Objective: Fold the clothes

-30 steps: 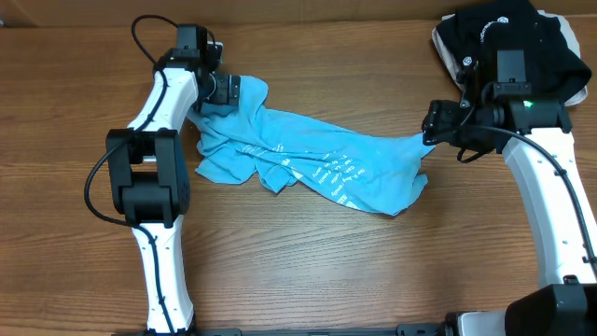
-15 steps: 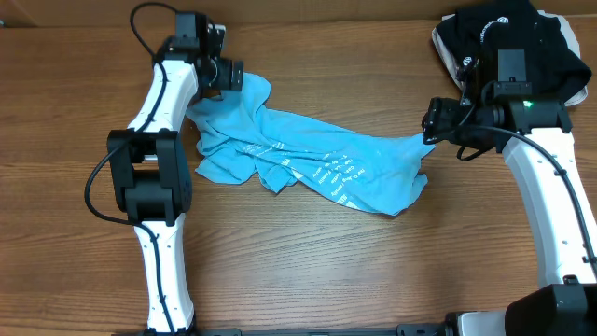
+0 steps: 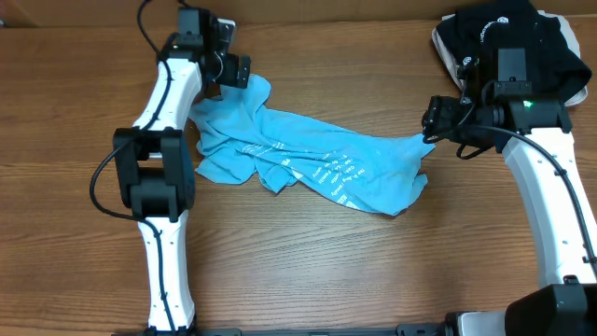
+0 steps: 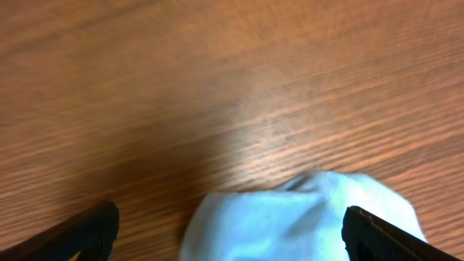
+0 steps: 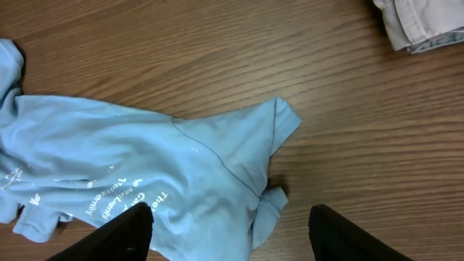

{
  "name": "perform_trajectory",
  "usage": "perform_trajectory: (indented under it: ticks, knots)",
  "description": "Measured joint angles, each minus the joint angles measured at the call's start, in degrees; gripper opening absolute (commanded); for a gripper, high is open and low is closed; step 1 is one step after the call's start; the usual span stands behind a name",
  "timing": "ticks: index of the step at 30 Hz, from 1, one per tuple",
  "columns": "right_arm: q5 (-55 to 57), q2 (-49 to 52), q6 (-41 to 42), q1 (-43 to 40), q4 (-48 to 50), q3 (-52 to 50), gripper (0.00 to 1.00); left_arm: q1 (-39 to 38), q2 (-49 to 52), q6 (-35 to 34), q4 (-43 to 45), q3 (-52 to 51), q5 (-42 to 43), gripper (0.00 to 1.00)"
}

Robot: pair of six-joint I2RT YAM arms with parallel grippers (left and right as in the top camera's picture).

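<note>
Sky-blue T-shirt [image 3: 317, 168]: crumpled on the wooden table [image 3: 308, 280], its long axis running from the far-left corner to the right. Left gripper [image 3: 239, 72]: jaws spread wide at the shirt's far-left end, with a fold of cloth between its fingers [image 4: 80, 235] but not pinched. Right gripper [image 3: 430, 123]: jaws spread and empty, at the opposite tip by the sleeve. I judge each arm nearest its own end. The left arm is stretched far forward.

You have bright, even overhead light on the table [image 3: 308, 271] — soft, faint shadows. Your left wrist view is blurred throughout, with a pale sheen on the wood; the T-shirt [image 4: 304, 217] there looks washed out, possibly overexposed. The right wrist view is sharp.
</note>
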Motion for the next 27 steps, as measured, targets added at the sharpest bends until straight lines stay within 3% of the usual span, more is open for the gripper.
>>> perform_trajectory:
  ticks: [16, 18, 20, 21, 25, 27]
  knots:
    - [0.00, 0.00, 0.02, 0.00, 0.31, 0.00, 0.73, -1.20, 2.91, 1.60, 1.97, 0.28, 0.57, 0.97]
    - [-0.02, 0.00, 0.00, 0.00, 0.35, 0.00, 0.73, -1.22, 2.93, 1.42, 2.01, 0.31, 0.44, 0.77]
    - [0.02, 0.00, 0.00, 0.00, 0.31, 0.00, 0.73, -1.22, 2.95, 1.03, 1.99, 0.33, -0.04, 0.38]
    - [0.00, 0.00, 0.00, 0.00, 0.35, 0.00, 0.73, -1.20, 2.99, 1.03, 1.81, 0.33, -0.33, 0.25]
    - [0.00, 0.00, 0.00, 0.00, 0.39, 0.00, 0.73, -1.22, 3.02, 0.61, 0.26, 0.55, -0.31, 0.05]
    - [0.02, 0.00, 0.02, 0.00, 0.57, 0.00, 0.73, -1.22, 3.02, 0.68, -1.27, 1.01, -0.28, 0.04]
